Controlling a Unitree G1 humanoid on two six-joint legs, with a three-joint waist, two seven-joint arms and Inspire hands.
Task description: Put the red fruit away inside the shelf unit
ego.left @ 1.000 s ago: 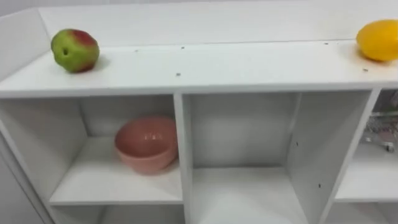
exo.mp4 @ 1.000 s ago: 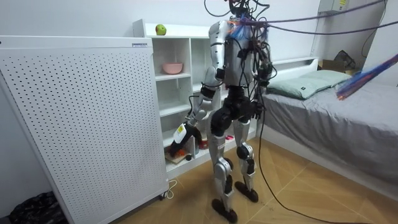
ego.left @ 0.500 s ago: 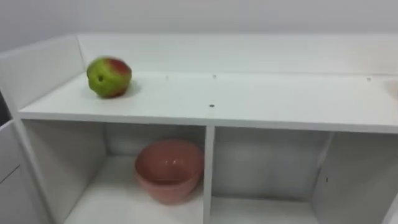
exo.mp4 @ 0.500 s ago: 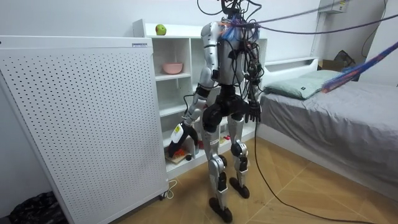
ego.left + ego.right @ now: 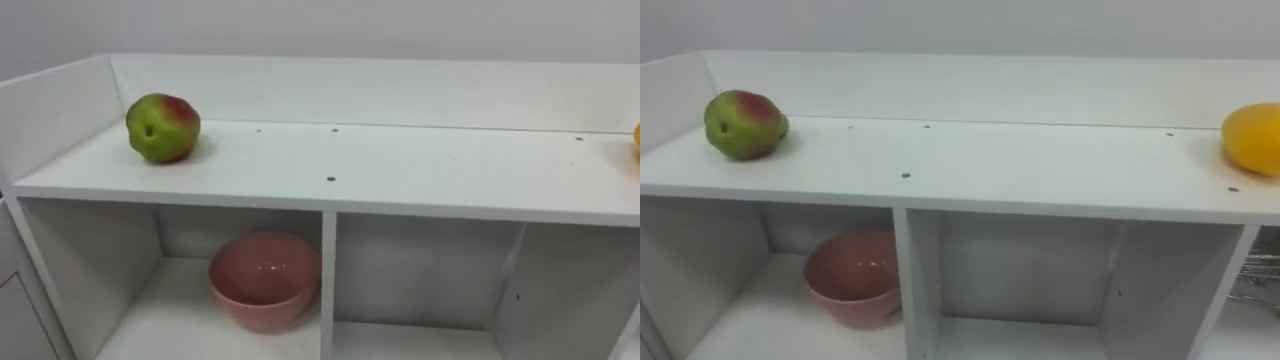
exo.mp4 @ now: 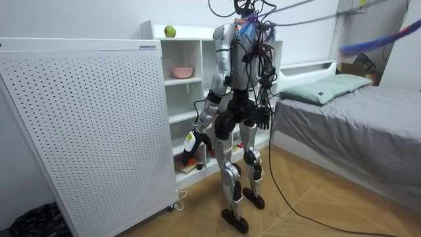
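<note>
A green and red apple (image 5: 162, 128) lies at the left end of the white closet's top board (image 5: 420, 165). A yellow fruit (image 5: 1255, 138) lies at the right end of the same board. In the compartment below the apple stands a pink bowl (image 5: 265, 279). In the room view I stand close in front of the closet (image 6: 187, 59). My left hand (image 6: 198, 122) hangs low beside the shelves and my right hand (image 6: 263, 119) hangs at my hip. Both are too small there to read their fingers.
The middle compartment beside the bowl holds nothing. A wire rack (image 5: 1260, 275) shows in the right compartment. A white perforated panel (image 6: 85, 125) stands at the room view's left, a bed (image 6: 355, 112) at its right. Bottles and small items (image 6: 192, 153) sit on the bottom shelf.
I have stepped closer to the closet and turned toward it. My eye view has risen and swung left, so the yellow fruit sits at its edge. The fruits and the bowl have not moved.
</note>
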